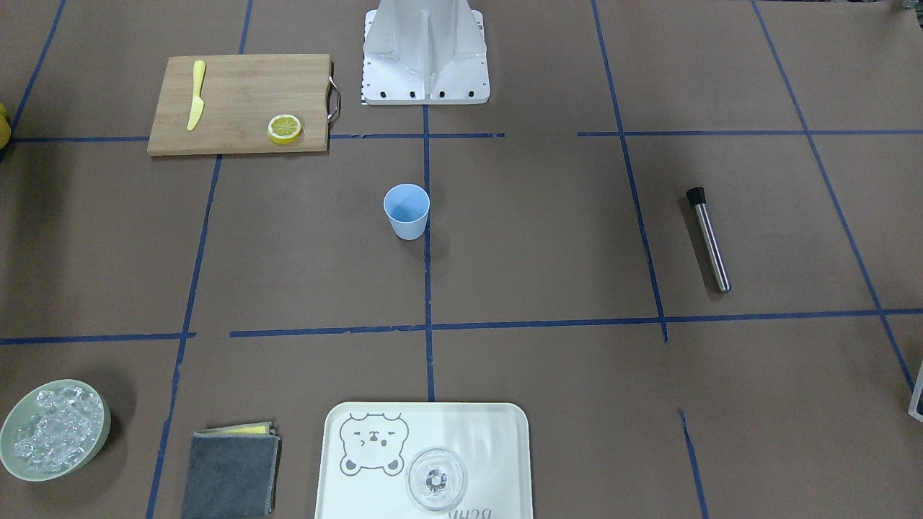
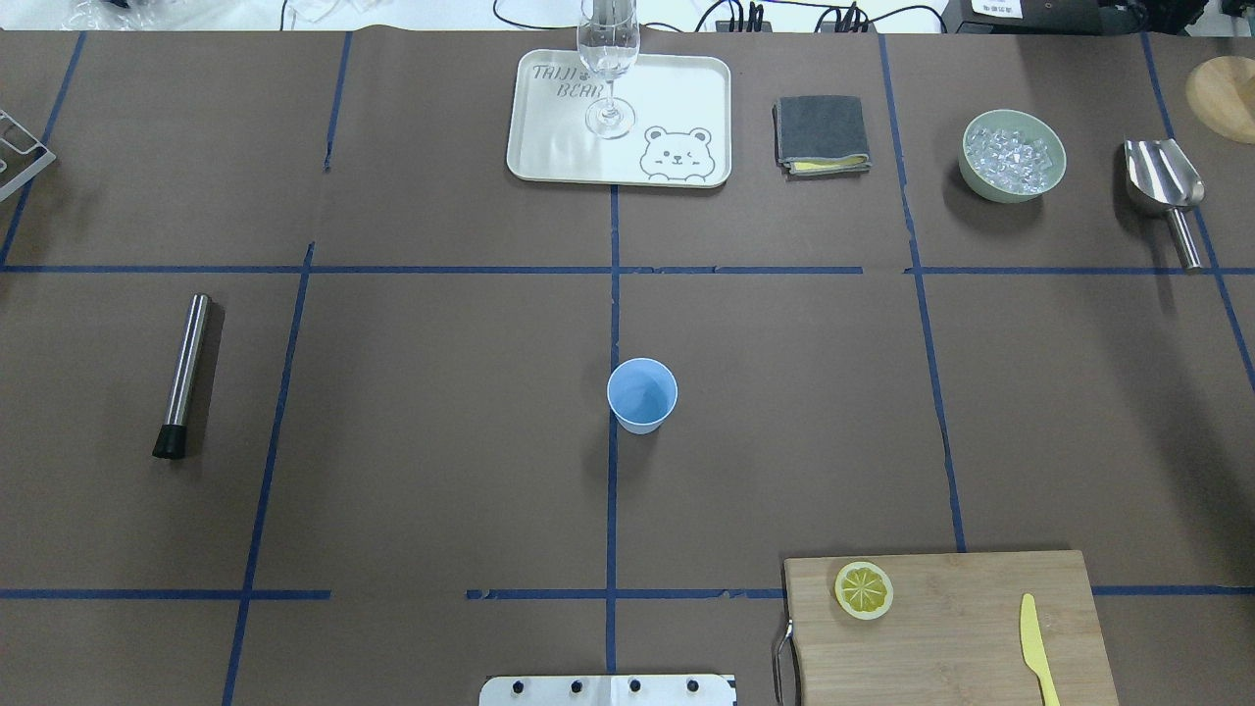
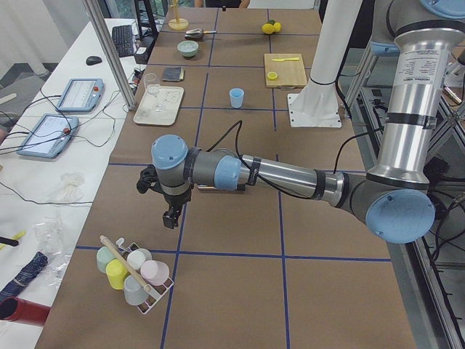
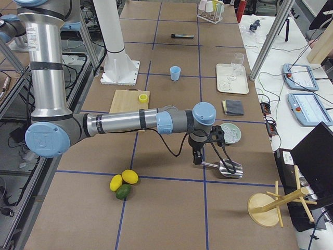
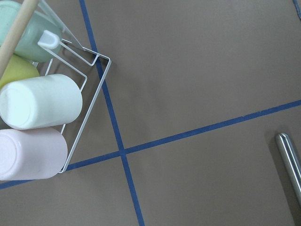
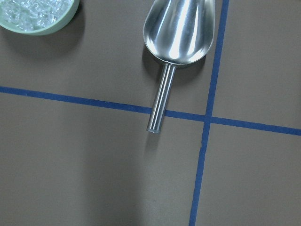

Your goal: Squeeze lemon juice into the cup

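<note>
One lemon slice [image 1: 285, 129] lies on the wooden cutting board [image 1: 238, 86] beside a yellow knife [image 1: 196, 94]; it also shows in the overhead view [image 2: 864, 590]. The light-blue cup [image 1: 407, 210] stands upright and empty at the table's middle, seen from overhead too [image 2: 642, 394]. My left gripper [image 3: 171, 218] hangs over the table's left end, far from the cup. My right gripper [image 4: 196, 158] hangs over the right end, near a steel scoop. Both show only in the side views, so I cannot tell if they are open or shut.
A steel muddler [image 2: 183, 375] lies on the left. A tray [image 2: 549, 147] with a stemmed glass [image 2: 609, 59], a folded cloth [image 2: 822, 132], a green bowl of ice [image 2: 1013, 155] and the scoop [image 2: 1164, 186] line the far side. A cup rack [image 3: 134, 269] sits under the left arm.
</note>
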You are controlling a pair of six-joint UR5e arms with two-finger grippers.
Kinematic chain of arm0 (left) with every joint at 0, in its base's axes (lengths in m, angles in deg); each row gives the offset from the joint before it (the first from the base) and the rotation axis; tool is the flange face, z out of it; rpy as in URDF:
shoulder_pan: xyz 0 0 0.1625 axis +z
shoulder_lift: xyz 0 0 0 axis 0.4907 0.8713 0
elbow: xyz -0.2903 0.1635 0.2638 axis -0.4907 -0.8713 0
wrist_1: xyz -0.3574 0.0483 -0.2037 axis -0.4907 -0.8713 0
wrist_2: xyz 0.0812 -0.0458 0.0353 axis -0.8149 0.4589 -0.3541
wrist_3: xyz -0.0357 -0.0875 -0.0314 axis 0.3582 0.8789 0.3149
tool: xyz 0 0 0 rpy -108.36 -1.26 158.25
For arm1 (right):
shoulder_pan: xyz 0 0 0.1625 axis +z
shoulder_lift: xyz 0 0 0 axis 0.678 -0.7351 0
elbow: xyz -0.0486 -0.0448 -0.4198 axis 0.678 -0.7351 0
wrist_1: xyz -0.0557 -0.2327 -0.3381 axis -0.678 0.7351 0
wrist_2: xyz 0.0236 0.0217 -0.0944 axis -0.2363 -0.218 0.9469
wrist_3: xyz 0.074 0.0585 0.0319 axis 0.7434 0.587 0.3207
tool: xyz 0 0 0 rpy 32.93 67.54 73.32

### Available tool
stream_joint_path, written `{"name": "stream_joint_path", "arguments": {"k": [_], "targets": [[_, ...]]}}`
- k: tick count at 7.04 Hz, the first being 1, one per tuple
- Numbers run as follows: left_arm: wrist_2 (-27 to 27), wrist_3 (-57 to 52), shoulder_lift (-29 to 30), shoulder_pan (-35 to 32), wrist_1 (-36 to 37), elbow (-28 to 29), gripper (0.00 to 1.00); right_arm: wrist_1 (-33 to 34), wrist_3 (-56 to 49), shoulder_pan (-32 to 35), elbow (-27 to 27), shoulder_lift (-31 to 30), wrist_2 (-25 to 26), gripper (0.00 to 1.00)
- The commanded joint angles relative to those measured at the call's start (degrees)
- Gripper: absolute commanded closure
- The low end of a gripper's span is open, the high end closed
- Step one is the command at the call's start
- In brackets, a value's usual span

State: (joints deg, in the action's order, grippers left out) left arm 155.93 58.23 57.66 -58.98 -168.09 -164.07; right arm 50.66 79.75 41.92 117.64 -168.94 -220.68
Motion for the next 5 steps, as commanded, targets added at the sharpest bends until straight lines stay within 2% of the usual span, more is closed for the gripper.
{"name": "stream_joint_path", "arguments": {"k": [1,2,5], "targets": [[-0.80,-2.08,-2.40,1.34,-1.43,-2.15,0.00,-0.23,-0.13,0.21,-0.08,0.08,-0.08,0.00],[-2.64,-2.01,-2.69,1.53,-1.19,-2.96,0.00,-0.32,-0.13,0.21,-0.17,-0.01,-0.25,0.00],[-2.13,-1.92,-5.32,1.71,-2.75,-3.50,0.00,-0.49,0.22,0.21,-0.17,-0.71,-0.43,0.00]]}}
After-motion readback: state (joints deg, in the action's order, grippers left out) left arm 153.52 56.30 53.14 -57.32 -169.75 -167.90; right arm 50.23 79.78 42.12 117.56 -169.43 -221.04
